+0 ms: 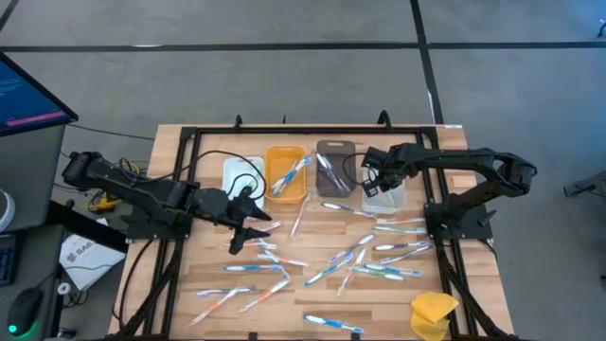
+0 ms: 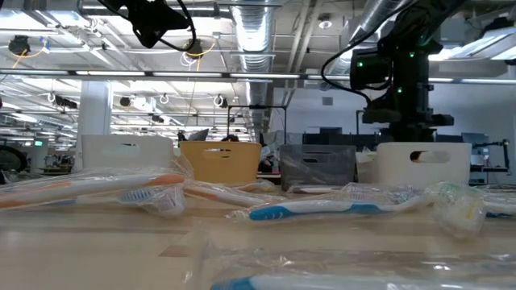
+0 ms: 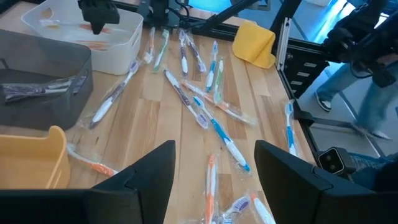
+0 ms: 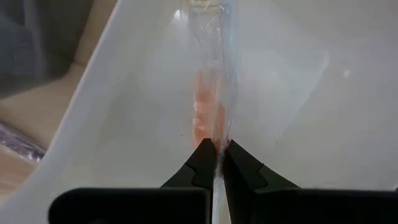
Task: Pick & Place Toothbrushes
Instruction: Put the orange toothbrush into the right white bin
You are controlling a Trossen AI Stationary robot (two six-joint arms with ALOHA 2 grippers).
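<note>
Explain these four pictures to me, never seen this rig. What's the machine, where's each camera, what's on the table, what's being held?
It is a robot with two dark arms at a wooden table, each ending in a two-finger gripper. One camera looks straight down, one sits at table height, and one rides on each wrist.

Wrapped toothbrushes lie scattered on the table, with a yellow sponge-like lump near one corner. At the far side stands a row of bins: a white bin, an orange bin, a grey bin and another white bin.

The right gripper is inside that last white bin, shut on a wrapped orange toothbrush. The left gripper hovers open over the scattered brushes, holding nothing.
</note>
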